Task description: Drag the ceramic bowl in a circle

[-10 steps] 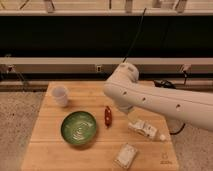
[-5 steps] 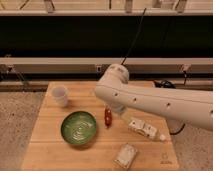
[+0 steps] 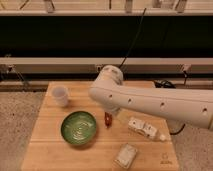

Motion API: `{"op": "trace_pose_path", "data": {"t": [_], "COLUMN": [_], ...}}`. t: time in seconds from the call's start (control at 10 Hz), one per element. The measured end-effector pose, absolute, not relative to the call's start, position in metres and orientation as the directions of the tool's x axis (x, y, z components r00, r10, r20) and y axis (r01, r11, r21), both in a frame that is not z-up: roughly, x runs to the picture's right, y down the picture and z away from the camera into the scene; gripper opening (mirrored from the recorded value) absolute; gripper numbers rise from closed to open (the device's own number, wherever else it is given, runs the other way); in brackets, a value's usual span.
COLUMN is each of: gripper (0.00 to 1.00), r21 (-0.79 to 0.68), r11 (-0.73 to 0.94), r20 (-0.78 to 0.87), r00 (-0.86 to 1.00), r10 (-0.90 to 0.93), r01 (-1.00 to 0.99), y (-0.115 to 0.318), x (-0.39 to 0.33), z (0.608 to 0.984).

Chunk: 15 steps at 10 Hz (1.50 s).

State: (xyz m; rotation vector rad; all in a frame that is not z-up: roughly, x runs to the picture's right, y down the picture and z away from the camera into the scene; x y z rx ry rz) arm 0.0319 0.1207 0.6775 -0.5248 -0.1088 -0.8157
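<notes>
The ceramic bowl [image 3: 78, 127], wide, green, with pale swirl lines inside, sits on the wooden table [image 3: 45, 150] at front left. My white arm [image 3: 150, 102] reaches in from the right, and its rounded joint [image 3: 109, 82] hangs above the table's middle, just right of the bowl and above it. My gripper is mostly hidden behind this arm, but a pale finger shows below it. Nothing touches the bowl.
A small white cup [image 3: 60, 95] stands at the table's back left. A small red object [image 3: 107, 119] lies just right of the bowl. A white packaged item [image 3: 142, 127] lies at the right and a pale wrapped packet [image 3: 126, 155] near the front edge.
My arm has swung left over the table, and its joint now sits closer to the bowl. The bowl, the cup and the other items have not moved.
</notes>
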Motion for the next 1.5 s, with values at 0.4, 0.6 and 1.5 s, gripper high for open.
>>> {"op": "trace_pose_path", "data": {"t": [0.4,0.6,1.5], "gripper": [0.8,0.8,0.8], "r21": [-0.375,-0.363,-0.312], "r11": [0.547,0.536,0.473], "r20": [0.321,0.334,0.398], "r00": [0.658,0.643,0.565], "r10": [-0.681,-0.689,-0.722], "r01": [0.749,0.762,0.824], "y": [0.13,0.136,0.17], "x": [0.025,0.016,-0.007], "z": [0.685,0.691,0.71]}}
